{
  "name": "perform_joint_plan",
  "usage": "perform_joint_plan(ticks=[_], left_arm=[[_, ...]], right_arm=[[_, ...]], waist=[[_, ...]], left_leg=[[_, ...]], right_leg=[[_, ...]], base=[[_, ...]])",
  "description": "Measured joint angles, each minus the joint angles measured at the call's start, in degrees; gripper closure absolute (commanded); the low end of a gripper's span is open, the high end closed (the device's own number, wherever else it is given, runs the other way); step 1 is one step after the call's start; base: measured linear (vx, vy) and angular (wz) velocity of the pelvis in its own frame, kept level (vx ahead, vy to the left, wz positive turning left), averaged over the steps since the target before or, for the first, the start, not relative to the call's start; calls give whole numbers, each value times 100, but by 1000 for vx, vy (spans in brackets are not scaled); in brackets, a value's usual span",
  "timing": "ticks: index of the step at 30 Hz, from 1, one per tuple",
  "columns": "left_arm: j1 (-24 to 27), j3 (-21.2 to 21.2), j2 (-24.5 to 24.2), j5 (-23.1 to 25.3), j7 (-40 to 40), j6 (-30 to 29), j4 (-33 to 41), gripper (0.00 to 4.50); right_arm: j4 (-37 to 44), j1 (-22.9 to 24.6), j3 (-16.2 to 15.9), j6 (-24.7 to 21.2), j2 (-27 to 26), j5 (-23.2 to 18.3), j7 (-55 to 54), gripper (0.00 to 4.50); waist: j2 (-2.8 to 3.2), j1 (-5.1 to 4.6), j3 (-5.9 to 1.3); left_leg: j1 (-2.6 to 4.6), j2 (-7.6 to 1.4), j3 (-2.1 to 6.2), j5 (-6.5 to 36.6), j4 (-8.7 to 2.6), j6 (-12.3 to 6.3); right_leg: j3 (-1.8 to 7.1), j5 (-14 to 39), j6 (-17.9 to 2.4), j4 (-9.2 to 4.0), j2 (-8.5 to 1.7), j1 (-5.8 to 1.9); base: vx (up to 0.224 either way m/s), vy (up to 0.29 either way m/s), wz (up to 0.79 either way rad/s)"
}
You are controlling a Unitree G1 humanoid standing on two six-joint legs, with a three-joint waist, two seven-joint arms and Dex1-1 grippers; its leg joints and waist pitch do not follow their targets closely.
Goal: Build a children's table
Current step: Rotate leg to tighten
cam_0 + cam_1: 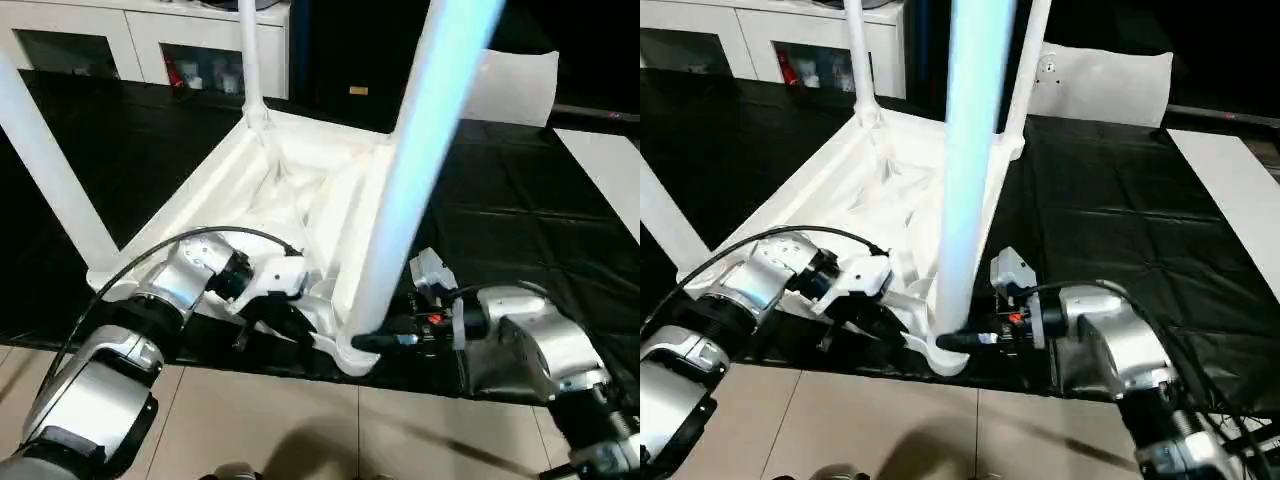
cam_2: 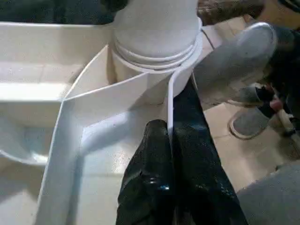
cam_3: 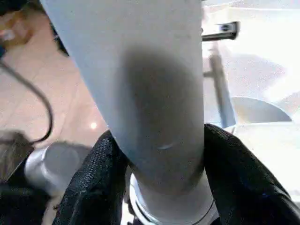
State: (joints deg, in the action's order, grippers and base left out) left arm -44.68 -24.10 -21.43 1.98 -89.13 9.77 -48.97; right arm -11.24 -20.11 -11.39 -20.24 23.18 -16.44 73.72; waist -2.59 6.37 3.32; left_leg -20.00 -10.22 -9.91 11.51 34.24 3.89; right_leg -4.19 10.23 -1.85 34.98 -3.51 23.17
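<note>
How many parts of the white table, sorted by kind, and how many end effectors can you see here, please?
tabletop: 1
legs: 4
end effectors, left and right: 2
Total: 7
</note>
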Motion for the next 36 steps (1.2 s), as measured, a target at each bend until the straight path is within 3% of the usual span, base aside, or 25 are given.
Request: perform_joint_plan(ticks=[3,6,7,10,15,19,21,27,30,36], left_arm=[[24,117,12,48,451,-264,6,450],[53,289,141,153,1018,-685,72,450],[109,437,245,171,1391,-1002,148,450],[145,647,529,205,2131,-1658,280,450],[145,886,918,225,3246,-2242,383,450],[157,953,1045,348,3598,-2495,588,450],[174,973,1070,355,3661,-2585,664,450],[244,960,1068,399,3641,-2522,806,450],[280,837,919,398,3296,-2143,808,450],[384,691,571,327,2385,-1485,792,450]], right_arm=[[59,77,188,-180,-245,75,-648,246],[111,153,440,-322,-611,235,-1574,246],[112,151,613,-418,-901,363,-2136,246],[115,108,905,-555,-1524,633,-3412,249],[-304,-430,1141,-756,-2216,990,-4981,249],[-434,-621,1208,-755,-2426,1146,-5454,249],[-471,-653,1210,-714,-2426,1191,-5461,195],[-327,-480,1202,-564,-2415,1183,-5357,136],[-93,-188,1070,-381,-2050,1035,-4713,128],[-10,12,714,-98,-1401,906,-3549,63]], waist=[[0,-75,0],[-1,-237,-2],[-6,-334,-5],[-1,-487,-7],[2,-585,-7],[6,-592,-7],[6,-594,-6],[10,-578,-4],[15,-526,-1],[13,-410,3]], left_leg=[[1,0,0,-3,2,4],[10,1,0,-7,2,12],[13,0,0,-11,1,17],[17,-1,2,-12,-3,20],[9,-1,6,-12,-7,21],[-7,1,5,-6,-22,14],[-9,1,4,-4,-25,10],[-10,2,2,-1,-32,5],[-10,3,1,3,-34,-1],[-4,1,0,0,-35,1]], right_leg=[[2,-5,4,0,1,-12],[5,-5,6,-1,3,-11],[6,-5,6,1,7,-11],[6,-5,6,0,10,-6],[6,-7,3,1,14,-1],[8,-14,-11,-7,14,7],[9,-23,-26,-10,14,10],[9,-21,-27,-19,14,15],[10,-21,-26,-27,13,15],[7,-22,-28,-25,13,16]], base=[[0,0,0],[0,0,0],[0,0,0],[0,0,0],[0,0,0],[0,0,0],[0,0,0],[0,0,0],[0,0,0],[0,0,0]])
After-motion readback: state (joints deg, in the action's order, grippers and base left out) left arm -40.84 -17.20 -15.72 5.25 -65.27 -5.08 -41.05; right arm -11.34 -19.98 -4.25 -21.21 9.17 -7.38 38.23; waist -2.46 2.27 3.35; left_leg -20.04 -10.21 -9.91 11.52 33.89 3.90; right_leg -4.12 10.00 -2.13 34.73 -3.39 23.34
